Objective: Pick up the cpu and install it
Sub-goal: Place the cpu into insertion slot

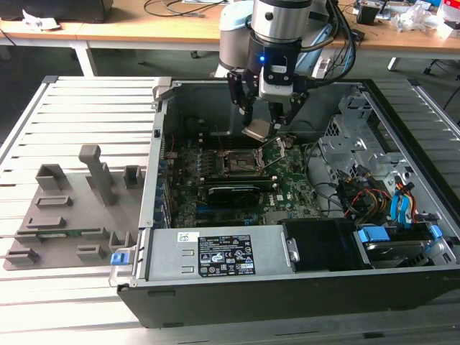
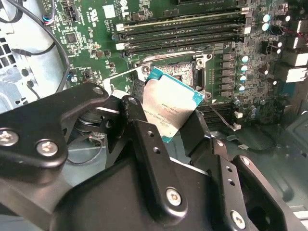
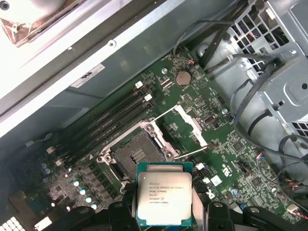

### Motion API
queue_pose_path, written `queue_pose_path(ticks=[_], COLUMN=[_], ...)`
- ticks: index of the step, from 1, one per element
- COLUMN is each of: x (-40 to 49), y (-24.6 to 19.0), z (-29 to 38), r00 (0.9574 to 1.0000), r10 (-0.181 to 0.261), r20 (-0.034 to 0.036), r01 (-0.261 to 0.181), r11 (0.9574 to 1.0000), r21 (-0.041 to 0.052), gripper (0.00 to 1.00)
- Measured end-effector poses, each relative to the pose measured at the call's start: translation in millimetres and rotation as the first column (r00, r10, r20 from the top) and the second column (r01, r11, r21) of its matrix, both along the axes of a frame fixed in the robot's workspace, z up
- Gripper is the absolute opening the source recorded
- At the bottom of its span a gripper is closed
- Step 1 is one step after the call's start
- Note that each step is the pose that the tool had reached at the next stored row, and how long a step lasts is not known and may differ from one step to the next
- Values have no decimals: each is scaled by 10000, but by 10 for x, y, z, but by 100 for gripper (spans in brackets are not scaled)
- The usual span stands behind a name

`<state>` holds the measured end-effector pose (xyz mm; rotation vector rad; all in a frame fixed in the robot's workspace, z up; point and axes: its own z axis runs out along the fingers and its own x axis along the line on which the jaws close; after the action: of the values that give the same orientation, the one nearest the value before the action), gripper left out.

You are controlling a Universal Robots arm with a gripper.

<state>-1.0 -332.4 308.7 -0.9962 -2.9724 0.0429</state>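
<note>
The cpu [image 1: 257, 129] is a flat square chip with a silver-grey top and a thin green rim. My gripper [image 1: 263, 123] is shut on it and holds it tilted in the air inside the open computer case [image 1: 154, 208]. It hangs just above and a little behind the square black-framed socket [image 1: 241, 164] on the motherboard. In the second wrist view the black fingers [image 2: 139, 130] clamp two opposite edges of the cpu [image 2: 171, 103]. In the first wrist view the cpu [image 3: 164, 195] sits beside the open socket [image 3: 134, 156], whose metal load plate [image 3: 185, 122] is swung up.
Memory slots [image 3: 113, 118] run along one side of the socket. Cables and a metal drive cage [image 1: 356, 147] fill the case on the exterior view's right. A power supply [image 1: 219, 255] lies along the front. A grey fixture tray [image 1: 65, 215] lies outside the case on the exterior view's left.
</note>
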Motion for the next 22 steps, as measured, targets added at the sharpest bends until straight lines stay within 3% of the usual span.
queue_pose_path(ticks=[11,22], x=[0,0], y=[0,0], z=[0,-1], r00=[9966,9850], r10=[-821,-1724], r20=[0,0], r01=[821,1724], r11=[9966,9850], r21=[-3,-7], gripper=[55,55])
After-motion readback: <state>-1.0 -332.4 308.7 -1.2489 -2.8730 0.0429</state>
